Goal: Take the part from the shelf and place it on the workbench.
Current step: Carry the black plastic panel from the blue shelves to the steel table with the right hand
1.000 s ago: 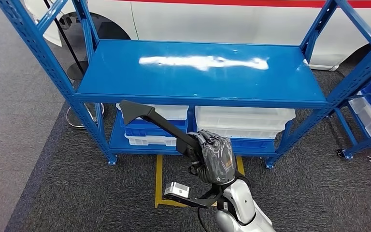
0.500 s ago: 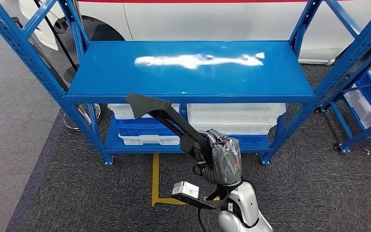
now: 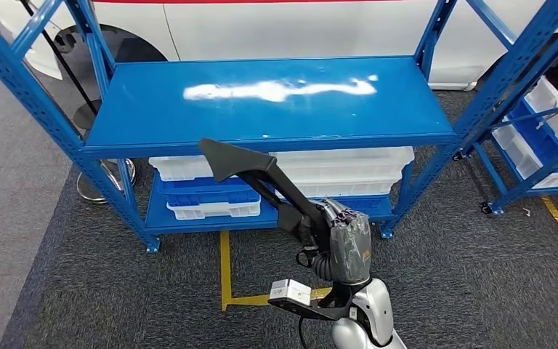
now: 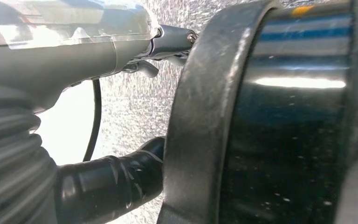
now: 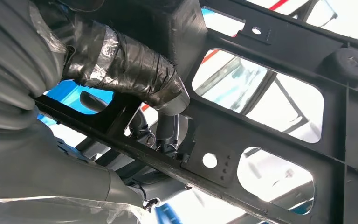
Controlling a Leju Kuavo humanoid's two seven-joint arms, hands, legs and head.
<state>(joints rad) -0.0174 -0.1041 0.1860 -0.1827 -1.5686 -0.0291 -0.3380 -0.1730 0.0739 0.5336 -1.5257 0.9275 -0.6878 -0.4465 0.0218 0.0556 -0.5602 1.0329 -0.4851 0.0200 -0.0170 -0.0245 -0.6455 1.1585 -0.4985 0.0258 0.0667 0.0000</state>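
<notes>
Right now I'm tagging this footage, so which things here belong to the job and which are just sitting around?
Job:
right hand
black part, held in that hand
blue shelf

Just around:
white bins
blue tray
white car
yellow floor tape

part (image 3: 251,179): black, long, flared end | tilted | off shelf (image 3: 261,102)
</notes>
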